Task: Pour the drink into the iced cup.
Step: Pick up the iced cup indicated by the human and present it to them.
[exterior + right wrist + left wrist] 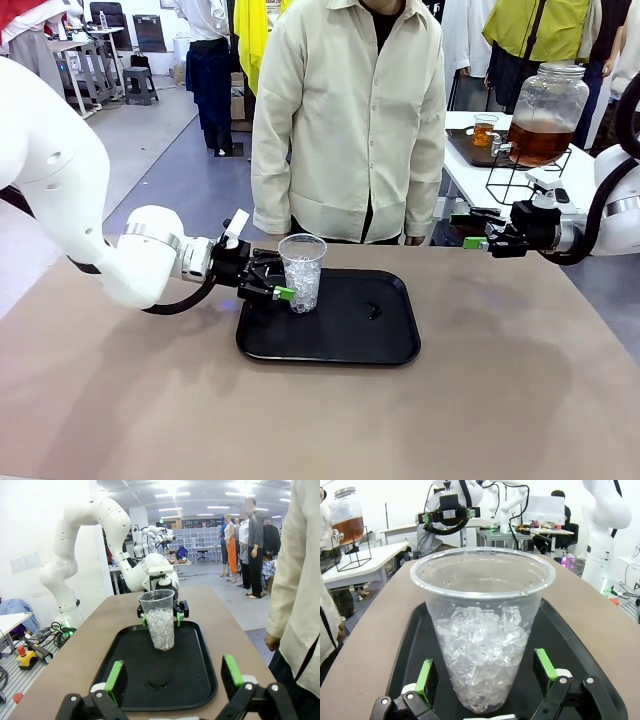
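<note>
A clear plastic cup point(302, 270) half full of crushed ice stands upright at the left end of a black tray point(345, 335). My left gripper point(287, 287) is open, with its green pads on either side of the cup's lower part and small gaps showing in the left wrist view, where the cup point(482, 645) sits between the fingers point(425, 679). My right gripper point(470, 237) hovers open and empty past the tray's right end, pointing at the cup point(160, 622). The amber drink point(538, 141) is in a lidded glass dispenser jar point(548, 100) on a side table at the far right.
A person in a cream shirt point(350, 120) stands at the table's far edge, behind the tray. Next to the jar, which rests on a wire stand point(520, 180), is a small glass of tea point(485, 130). A dark smear point(373, 312) marks the tray's right half.
</note>
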`<action>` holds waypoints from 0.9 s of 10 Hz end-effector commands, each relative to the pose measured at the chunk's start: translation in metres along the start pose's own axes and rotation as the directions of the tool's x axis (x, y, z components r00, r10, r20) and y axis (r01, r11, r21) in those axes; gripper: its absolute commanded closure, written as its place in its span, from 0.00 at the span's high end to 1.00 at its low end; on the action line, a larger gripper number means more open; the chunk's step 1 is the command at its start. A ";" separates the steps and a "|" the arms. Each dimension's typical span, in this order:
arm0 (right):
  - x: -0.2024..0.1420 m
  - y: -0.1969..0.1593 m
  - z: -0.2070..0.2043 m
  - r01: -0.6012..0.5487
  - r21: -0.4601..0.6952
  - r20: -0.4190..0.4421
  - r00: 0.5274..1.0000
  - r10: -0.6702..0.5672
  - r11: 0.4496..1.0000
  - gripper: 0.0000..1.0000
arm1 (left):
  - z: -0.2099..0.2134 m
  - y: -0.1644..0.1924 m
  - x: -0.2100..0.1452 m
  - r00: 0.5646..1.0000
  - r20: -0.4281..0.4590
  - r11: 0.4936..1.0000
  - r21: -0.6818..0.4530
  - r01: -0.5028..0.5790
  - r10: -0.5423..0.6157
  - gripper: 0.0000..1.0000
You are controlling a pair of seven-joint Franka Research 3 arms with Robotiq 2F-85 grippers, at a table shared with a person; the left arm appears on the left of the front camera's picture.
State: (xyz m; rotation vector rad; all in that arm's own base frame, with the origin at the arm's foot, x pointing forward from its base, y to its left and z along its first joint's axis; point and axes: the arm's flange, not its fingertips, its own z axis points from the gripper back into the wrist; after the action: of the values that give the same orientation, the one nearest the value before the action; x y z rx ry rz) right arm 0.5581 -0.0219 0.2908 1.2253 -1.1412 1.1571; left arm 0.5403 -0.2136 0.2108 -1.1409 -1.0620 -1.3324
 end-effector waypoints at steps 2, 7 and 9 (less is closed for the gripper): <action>0.002 0.000 -0.001 0.002 0.001 -0.001 1.000 -0.002 1.000 1.00 | -0.012 0.004 0.000 0.999 0.036 1.000 0.023 -0.009 0.008 1.00; 0.002 0.000 -0.001 0.002 0.001 -0.001 1.000 -0.002 1.000 1.00 | -0.023 0.005 0.004 0.999 0.047 0.999 0.049 -0.012 0.010 1.00; 0.002 0.000 -0.001 0.002 0.001 -0.001 1.000 -0.002 1.000 1.00 | -0.025 0.004 0.004 0.998 0.051 0.999 0.041 -0.024 0.022 1.00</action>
State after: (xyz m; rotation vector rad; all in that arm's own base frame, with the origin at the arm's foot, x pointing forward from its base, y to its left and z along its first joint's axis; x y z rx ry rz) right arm 0.5581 -0.0219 0.2908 1.2253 -1.1412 1.1571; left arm 0.5408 -0.2337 0.2113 -1.1578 -1.0912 -1.2920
